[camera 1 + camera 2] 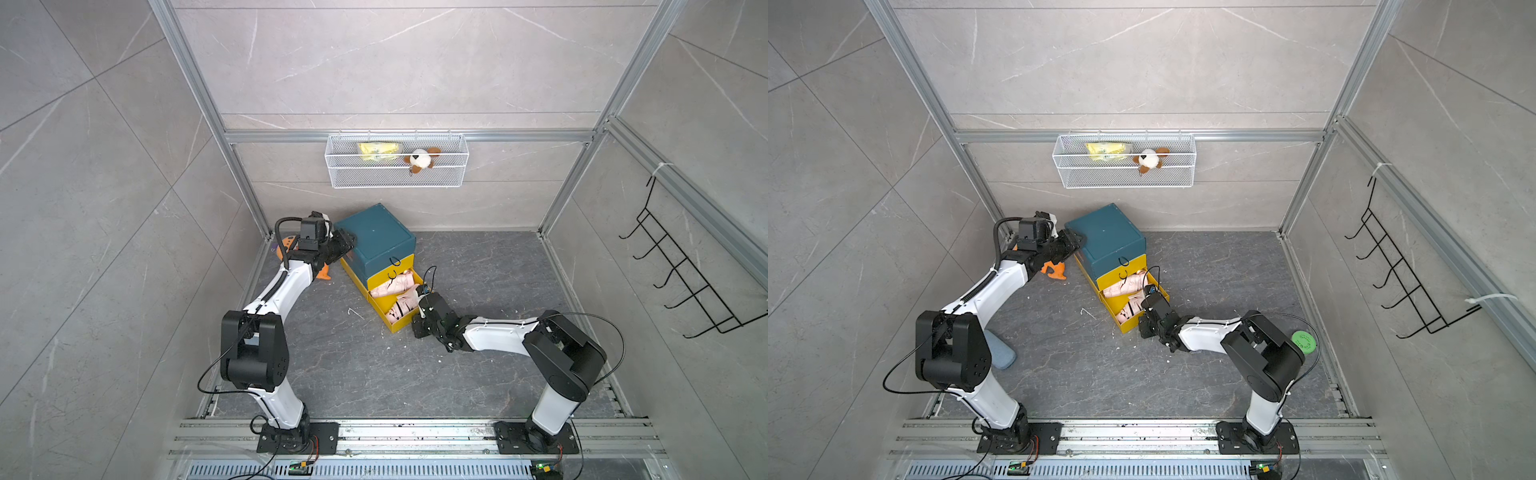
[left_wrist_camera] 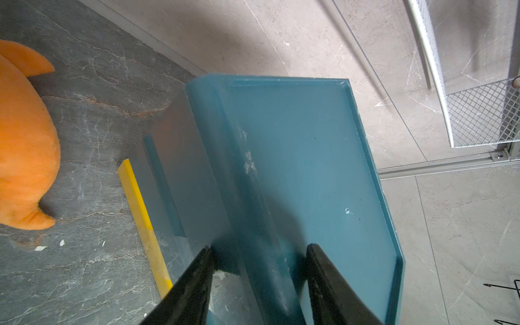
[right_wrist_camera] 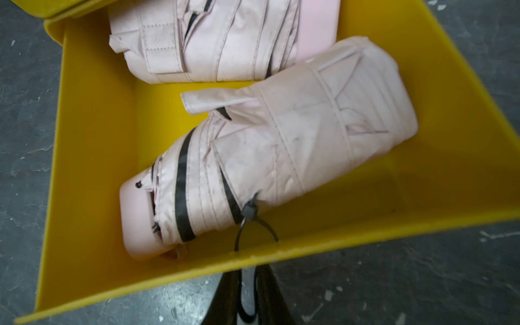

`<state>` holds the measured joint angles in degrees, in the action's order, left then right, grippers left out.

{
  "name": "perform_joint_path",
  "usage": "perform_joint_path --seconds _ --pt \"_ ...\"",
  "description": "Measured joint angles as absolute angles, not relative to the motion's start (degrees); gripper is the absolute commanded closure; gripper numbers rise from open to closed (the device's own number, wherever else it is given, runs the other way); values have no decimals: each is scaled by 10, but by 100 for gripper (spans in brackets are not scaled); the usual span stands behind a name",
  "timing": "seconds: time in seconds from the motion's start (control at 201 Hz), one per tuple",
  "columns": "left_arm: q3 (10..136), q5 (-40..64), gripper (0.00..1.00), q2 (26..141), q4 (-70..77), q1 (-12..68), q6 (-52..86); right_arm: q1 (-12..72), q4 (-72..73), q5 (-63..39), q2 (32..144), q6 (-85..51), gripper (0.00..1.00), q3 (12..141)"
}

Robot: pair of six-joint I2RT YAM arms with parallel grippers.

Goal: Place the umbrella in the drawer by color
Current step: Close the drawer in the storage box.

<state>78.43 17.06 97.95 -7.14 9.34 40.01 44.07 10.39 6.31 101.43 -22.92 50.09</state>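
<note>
- Two umbrellas (image 3: 281, 140) lie in the drawer (image 3: 98, 140), open toward 5 o'clock.
- Right claw (image 3: 247, 281) pinches its loop (image 3: 239, 233); I'd push it in next.
- Left claw (image 2: 259, 253) straddles the cabinet (image 2: 295, 154); grip unclear.

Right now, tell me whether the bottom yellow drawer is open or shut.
Open: the bottom yellow drawer is pulled out, two pink umbrellas showing inside.
</note>
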Motion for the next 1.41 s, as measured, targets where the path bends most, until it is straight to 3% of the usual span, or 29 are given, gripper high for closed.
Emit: perform_joint_path --seconds 0.632,0.975,1.413 --pt "770 173 46 980 -41 93 400 440 116 69 1104 -255 85 611" --pt "768 173 46 980 -38 93 400 434 213 77 1157 -307 82 629" --pt "765 173 41 980 -33 93 400 402 345 37 1225 -404 60 655"
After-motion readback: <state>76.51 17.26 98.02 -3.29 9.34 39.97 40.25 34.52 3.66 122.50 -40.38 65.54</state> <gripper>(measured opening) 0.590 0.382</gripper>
